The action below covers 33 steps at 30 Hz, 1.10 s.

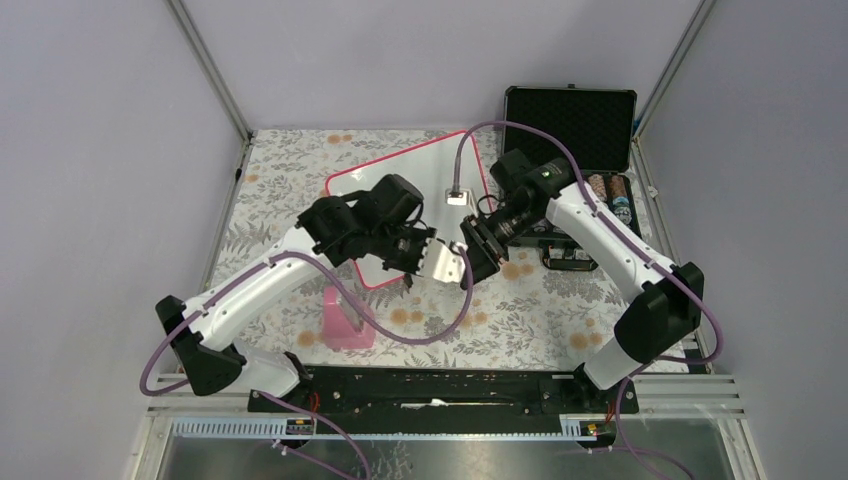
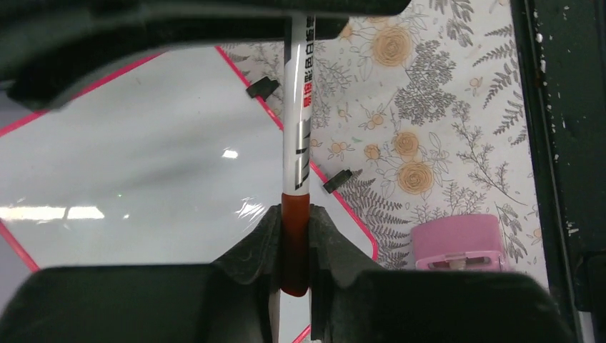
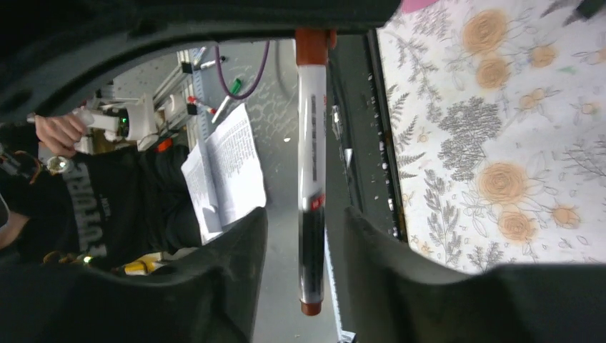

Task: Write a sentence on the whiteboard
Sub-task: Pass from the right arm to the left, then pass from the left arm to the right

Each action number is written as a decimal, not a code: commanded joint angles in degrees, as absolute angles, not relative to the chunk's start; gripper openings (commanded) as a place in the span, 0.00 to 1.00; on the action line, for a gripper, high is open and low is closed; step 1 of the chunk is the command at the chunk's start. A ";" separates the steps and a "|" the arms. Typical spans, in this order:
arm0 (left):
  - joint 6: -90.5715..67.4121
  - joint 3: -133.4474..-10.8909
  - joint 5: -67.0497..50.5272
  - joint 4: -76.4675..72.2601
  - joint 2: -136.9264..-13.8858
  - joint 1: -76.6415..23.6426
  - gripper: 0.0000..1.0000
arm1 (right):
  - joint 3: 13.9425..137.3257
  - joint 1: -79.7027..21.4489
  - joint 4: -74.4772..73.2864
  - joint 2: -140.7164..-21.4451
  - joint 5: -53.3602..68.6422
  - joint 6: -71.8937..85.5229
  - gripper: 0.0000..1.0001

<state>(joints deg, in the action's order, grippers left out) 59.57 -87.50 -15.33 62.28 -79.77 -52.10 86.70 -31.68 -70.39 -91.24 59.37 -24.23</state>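
White and shiny, the whiteboard (image 1: pixel 385 170) lies flat on the flowered tablecloth (image 1: pixel 530 310) in the middle of the top view. The left arm reaches over its lower part. The two claws meet just past the board's lower right corner, and from above it is hard to make out what is between them.

The left wrist view shows it: a white marker (image 2: pixel 297 128) with a red end. The left gripper (image 2: pixel 293 236) is squeezed tight on that red end. This view also shows two small black feet (image 2: pixel 262 88) on the board's pink edge.

The right wrist view shows the marker's other end between the fingers of the right gripper (image 3: pixel 304 221). They stand apart, with a gap on each side, and do not touch it. At the left of this frame are a person (image 3: pixel 78 179) in a black shirt and some printed papers (image 3: pixel 229 171).

In the top view, a pink block (image 1: pixel 345 322) sits below the board. A black foam-lined case (image 1: pixel 570 120) lies open at the upper right.
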 commanded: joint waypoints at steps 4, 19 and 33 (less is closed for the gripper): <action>42.95 -85.99 -30.12 52.99 -74.49 -41.38 0.00 | 88.55 -19.52 -53.63 -86.03 64.58 -10.16 0.71; 25.41 -87.82 -35.89 45.81 -76.78 -37.09 0.00 | 74.65 -18.22 -12.58 -77.72 67.38 25.64 0.64; 26.47 -90.14 -34.42 47.37 -79.77 -38.49 0.00 | 74.54 -22.06 -15.42 -77.16 64.81 23.13 0.47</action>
